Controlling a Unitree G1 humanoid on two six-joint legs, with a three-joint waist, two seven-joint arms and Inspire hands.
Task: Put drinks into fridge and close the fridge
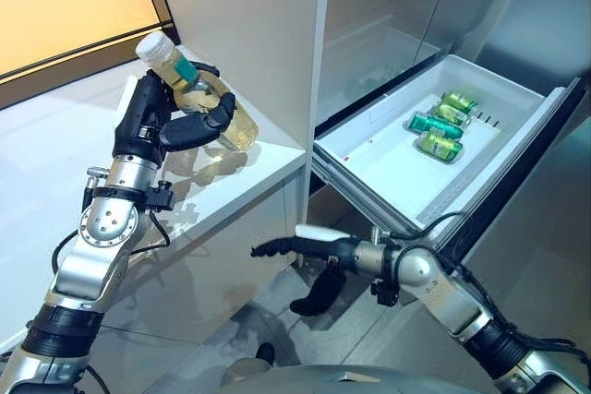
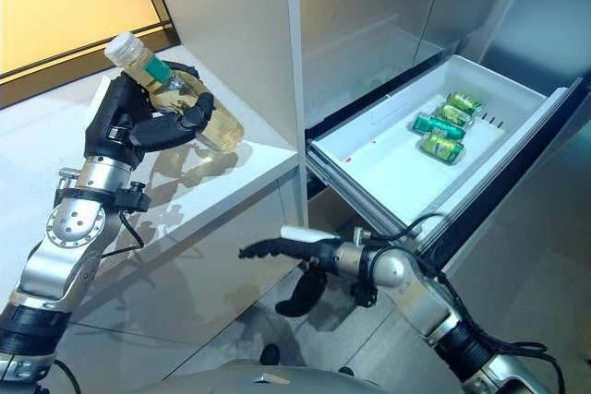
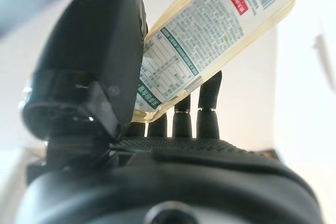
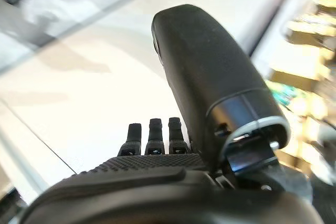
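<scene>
Above the white counter (image 1: 55, 163), the left hand (image 1: 152, 122) grips a tilted bottle of pale yellow drink (image 1: 199, 94). Right hand (image 1: 314, 251) hangs empty, fingers straight, below the open fridge drawer (image 1: 369, 149) holding green cans (image 1: 441, 125). Best carry the bottle across level, clearing the cabinet edge.

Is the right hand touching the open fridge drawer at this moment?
Apart. The left eye view shows the right hand empty, fingers straight, hanging below and in front of the drawer with a visible gap. The left hand holds the bottle.
</scene>
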